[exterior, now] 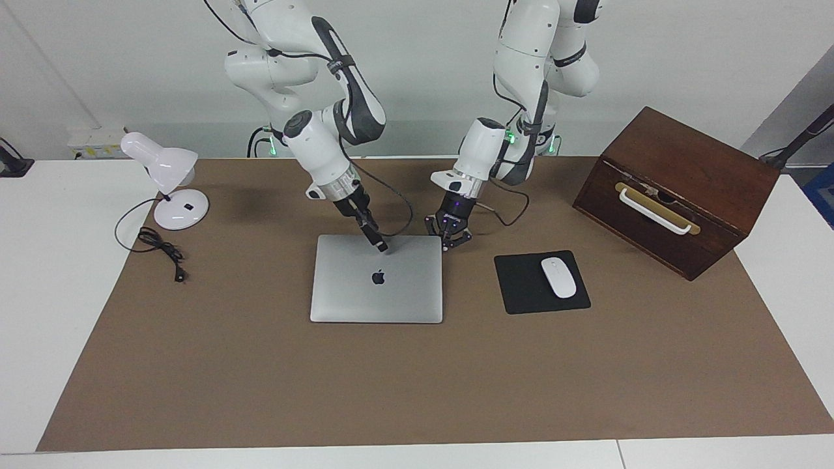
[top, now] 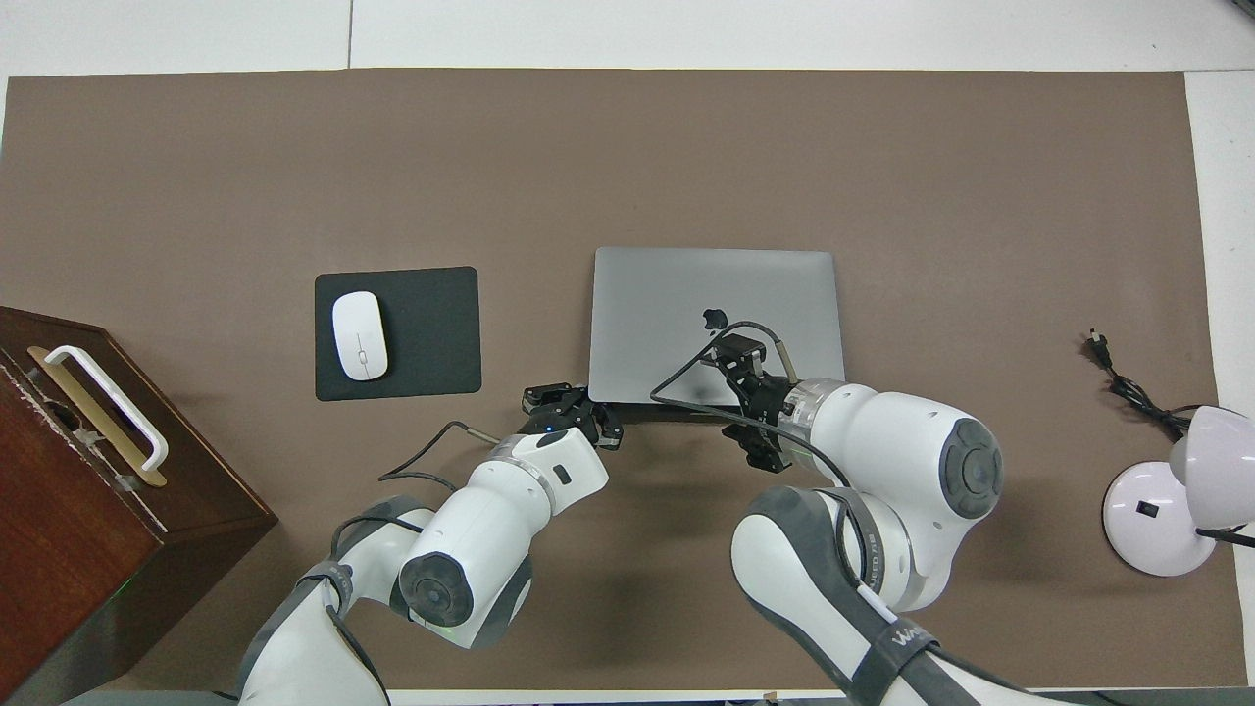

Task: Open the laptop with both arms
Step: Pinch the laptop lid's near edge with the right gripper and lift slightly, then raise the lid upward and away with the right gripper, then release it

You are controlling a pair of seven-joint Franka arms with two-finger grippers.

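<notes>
Right tool is above the laptop, its tip hovering over the lid near the edge closest to the robots, just short of the dark logo; the frames don't let me say how far apart its fingers stand, and it has hold of nothing that I can see. From overhead the right tool sits over the lid beside the logo, a black cable looping off the wrist. Left tool is low at the laptop's corner on the left arm's end, fingertips pinched together, links splayed, gripping nothing. Overhead, the left tool shows just off that same corner of the laptop.

The laptop lies flat and closed in the middle of the brown-covered surface. Toward the left arm's end sits a black mouse pad with a white mouse on it, and past that a dark wooden box with a white handle. Toward the right arm's end stands 1 white desk lamp, its black cord trailing on the surface.
</notes>
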